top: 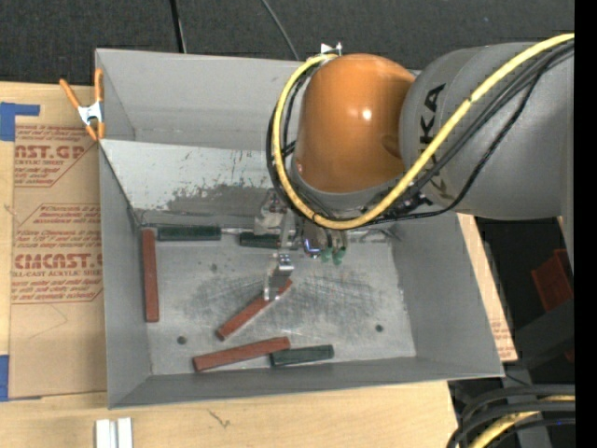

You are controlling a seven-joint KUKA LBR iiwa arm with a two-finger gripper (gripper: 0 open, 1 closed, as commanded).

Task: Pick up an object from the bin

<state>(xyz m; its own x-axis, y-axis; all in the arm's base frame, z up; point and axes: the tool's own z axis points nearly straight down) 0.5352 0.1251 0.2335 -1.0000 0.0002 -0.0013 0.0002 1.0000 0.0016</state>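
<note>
Our gripper (278, 283), at frame centre, whether spread or pressed together we cannot tell, sits at the upper tip of a slanted, flat reddish-brown stick, perhaps wooden (244, 317). We should straddle its narrow width squarely, without scraping the grey metal bin (366, 308).

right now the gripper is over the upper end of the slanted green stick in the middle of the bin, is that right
Not quite. The slanted stick is red-brown, not green. The camera view shows the gripper over its upper end, in the middle of the bin.
</note>
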